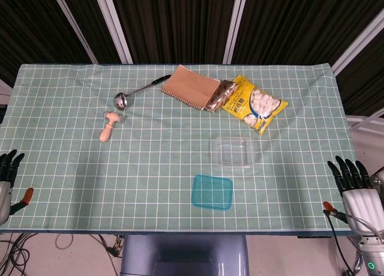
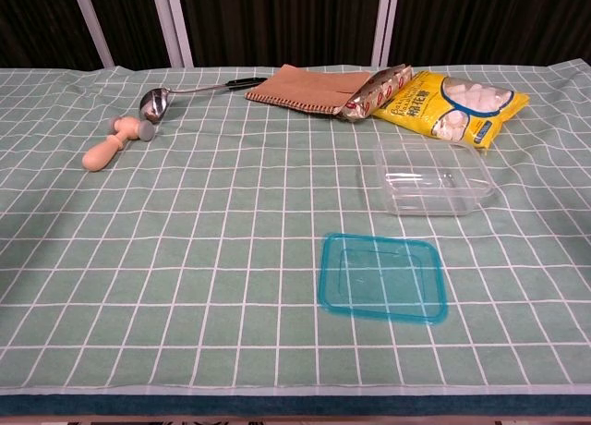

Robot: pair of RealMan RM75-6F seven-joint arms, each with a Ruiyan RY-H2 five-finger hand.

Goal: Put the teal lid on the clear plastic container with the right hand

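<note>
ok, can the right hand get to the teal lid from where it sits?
Probably yes. The right hand is open at the table's near right edge, and the teal lid lies flat and alone on the cloth, with bare cloth between them. The clear container sits farther back, apart from that path.

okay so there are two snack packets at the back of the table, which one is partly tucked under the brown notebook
The red-and-white packet. It lies partly under the brown notebook; the yellow bag lies beside it, uncovered.

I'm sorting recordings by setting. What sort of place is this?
Likely a robot test bench, not a home: a table under a gridded green cloth, dark slatted panels behind, loose cables below the table edge.
</note>
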